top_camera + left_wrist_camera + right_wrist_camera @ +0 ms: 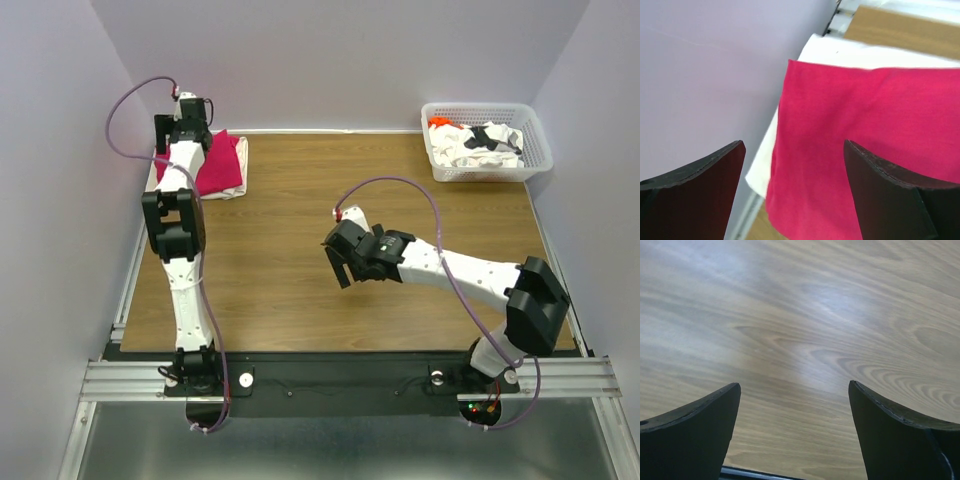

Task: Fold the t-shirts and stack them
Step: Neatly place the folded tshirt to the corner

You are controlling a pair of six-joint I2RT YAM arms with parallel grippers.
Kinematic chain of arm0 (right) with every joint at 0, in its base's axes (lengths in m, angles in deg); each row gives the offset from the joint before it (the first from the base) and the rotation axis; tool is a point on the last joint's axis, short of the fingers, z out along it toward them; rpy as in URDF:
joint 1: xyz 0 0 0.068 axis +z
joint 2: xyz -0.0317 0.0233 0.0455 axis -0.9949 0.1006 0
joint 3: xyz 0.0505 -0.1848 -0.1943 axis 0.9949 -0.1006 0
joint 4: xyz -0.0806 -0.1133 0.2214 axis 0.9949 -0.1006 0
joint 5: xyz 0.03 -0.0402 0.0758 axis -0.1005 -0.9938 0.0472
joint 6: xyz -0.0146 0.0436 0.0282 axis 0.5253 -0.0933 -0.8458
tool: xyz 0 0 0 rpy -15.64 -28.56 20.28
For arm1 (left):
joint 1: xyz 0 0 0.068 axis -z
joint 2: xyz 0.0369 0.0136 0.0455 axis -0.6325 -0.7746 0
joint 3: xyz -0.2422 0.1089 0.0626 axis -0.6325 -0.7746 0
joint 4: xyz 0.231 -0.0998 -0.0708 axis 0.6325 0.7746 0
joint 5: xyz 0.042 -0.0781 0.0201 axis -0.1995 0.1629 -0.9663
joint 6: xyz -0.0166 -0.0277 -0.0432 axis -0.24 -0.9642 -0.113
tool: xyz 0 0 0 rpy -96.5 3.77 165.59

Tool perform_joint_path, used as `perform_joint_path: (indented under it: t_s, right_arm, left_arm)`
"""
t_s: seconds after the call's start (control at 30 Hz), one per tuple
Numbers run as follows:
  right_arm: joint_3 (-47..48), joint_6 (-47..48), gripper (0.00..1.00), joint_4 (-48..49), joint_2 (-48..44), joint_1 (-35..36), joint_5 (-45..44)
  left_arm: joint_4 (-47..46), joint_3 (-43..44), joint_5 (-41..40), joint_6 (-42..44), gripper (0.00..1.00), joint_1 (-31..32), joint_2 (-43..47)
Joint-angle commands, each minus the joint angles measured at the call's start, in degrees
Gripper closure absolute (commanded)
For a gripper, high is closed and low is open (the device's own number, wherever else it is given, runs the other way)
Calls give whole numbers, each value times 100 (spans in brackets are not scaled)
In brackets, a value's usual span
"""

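So the magenta-red t-shirt is lying folded at the far left corner of the table, right on top of a cream-white t-shirt that's folded too. From above you can see the pale one peeking out along the right and near edges, and in the left wrist view it sticks out on the wall side as well. Together they make a small, pretty tidy stack, with the red one lying flat without any big wrinkles. Over at the far right corner, a crumpled white t-shirt with black print and a bit of orange fabric are bunched up in the white lattice basket, well apart from the stack. The left gripper is over the stack's left side, close to the lilac wall. Its jaws are spread wide with nothing between them, just red cloth showing through the gap. The fingertips don't touch the fabric. The right gripper is out over bare wood around the middle of the table, also spread wide and holding nothing, well away from both stack and basket.
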Motion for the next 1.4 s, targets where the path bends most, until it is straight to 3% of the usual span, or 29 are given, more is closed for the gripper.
perform_joint_path:
  t_s: [0.0, 0.17, 0.27, 0.43, 0.57, 0.9, 1.13, 1.37]
  right_arm:
    - [-68, -356, 5, -45, -561, -399, -576]
    - [-314, -453, 1, -45, -1087, -1628, -594]
    - [-323, -366, 0, -36, -1413, -2524, -585]
    - [-156, -76, 0, -54, -2090, -4177, -260]
    - [-103, -224, 0, -63, -2880, -4249, -444]
    - [-6, 108, 0, -239, -4786, -3732, -1463]
    - [-788, 618, 0, 394, -6263, -3722, -1446]
    - [-1026, 1216, 0, 588, -6758, -3713, -1078]
  left_arm:
    - [26, -531, 1302, -1519, 8, -31, 1789]
    - [-44, -2119, 2866, -2548, 8, -31, 3136]
    - [-53, -3077, 3360, -2734, 7, -31, 4372]
    - [183, -4372, 3371, -2770, 7, -31, 6115]
    - [684, -5251, 2951, -2735, 7, -31, 8036]
    - [1511, -6439, 1824, -2919, 1, -31, 11546]
    - [1670, -6746, 1393, -3394, 1, -23, 12796]
    - [1634, -7081, 1419, -3850, 1, -31, 13509]
